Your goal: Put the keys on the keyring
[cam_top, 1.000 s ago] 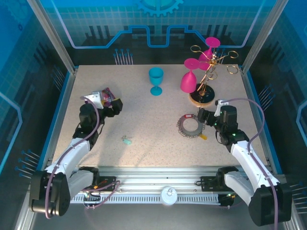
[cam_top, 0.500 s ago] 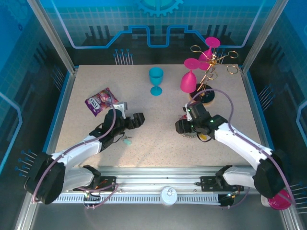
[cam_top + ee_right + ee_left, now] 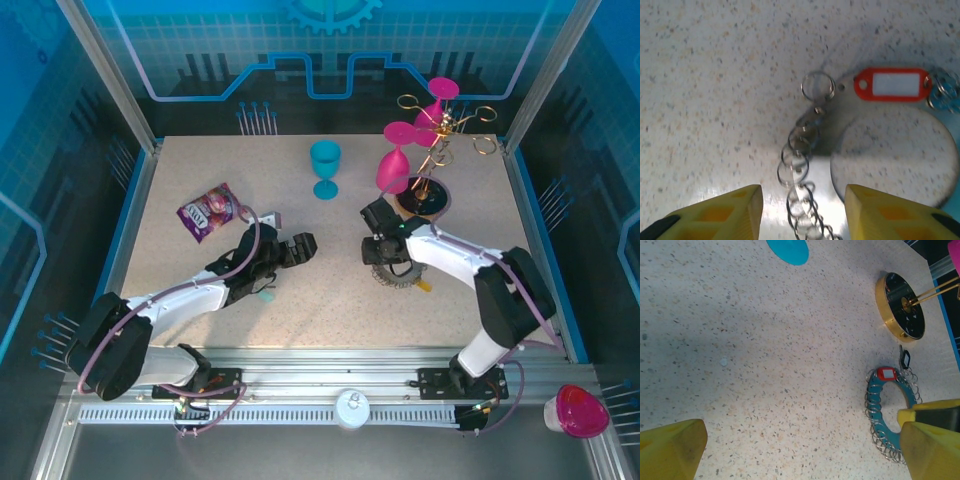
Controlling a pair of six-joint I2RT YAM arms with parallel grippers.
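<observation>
Hovering over the left rim of the keyring (image 3: 879, 407), the right gripper (image 3: 802, 197) had its yellow fingers spread, the ring's small loops lying between them (a red-tagged key (image 3: 892, 84) sat on the far rim). Left of it, the left gripper (image 3: 300, 248) was spread too, beside what looked like a teal key (image 3: 264, 294).

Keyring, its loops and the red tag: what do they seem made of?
Keyring: seems flat grey metal, dull sheen, with a punched hole near the rim. Loops: thin bright wire, likely steel, glinting. Tag: looks like glossy red plastic framing a white insert, perhaps paper.
</observation>
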